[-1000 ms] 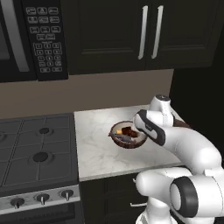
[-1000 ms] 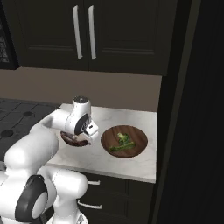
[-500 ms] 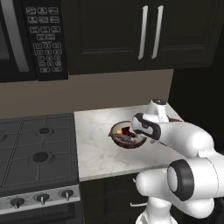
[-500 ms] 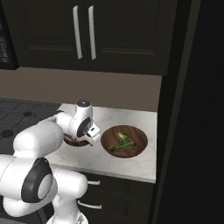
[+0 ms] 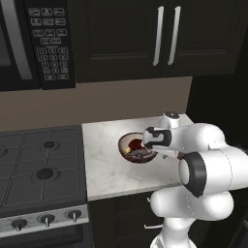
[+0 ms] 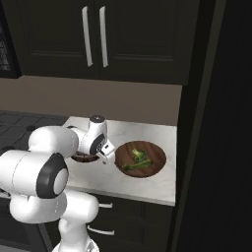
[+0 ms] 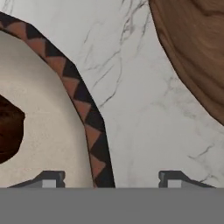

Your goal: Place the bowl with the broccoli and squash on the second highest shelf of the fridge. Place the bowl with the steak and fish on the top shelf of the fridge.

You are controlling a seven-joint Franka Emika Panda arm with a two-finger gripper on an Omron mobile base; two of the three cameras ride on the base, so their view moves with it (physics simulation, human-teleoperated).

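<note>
Left base view showed the big white marble worktop (image 5: 104, 160) beside the dark stove with round burners (image 5: 41, 164). On the worktop sat the round bowl with a brown and black zigzag rim and dark meat inside (image 5: 137, 147). Just beside it, in the right base view, sat the brown wooden bowl with green vegetables (image 6: 141, 158). The tall black fridge (image 6: 216, 123) stood at the right, and its door looked closed, so no shelves could be seen.

The white arm's end effector (image 7: 109, 180) was low over the meat bowl. In the hand view its two dark tips stood apart, one inside the rim and one outside over the marble. It was spread wide and gripped nothing yet.

To do this step well, I think the tips should go down straight on the rim, squeeze softly, then lift the bowl flat so no food slides out.

The black microwave button panel (image 5: 49, 41) had tiny white marks, too small to read. No other words showed.
</note>
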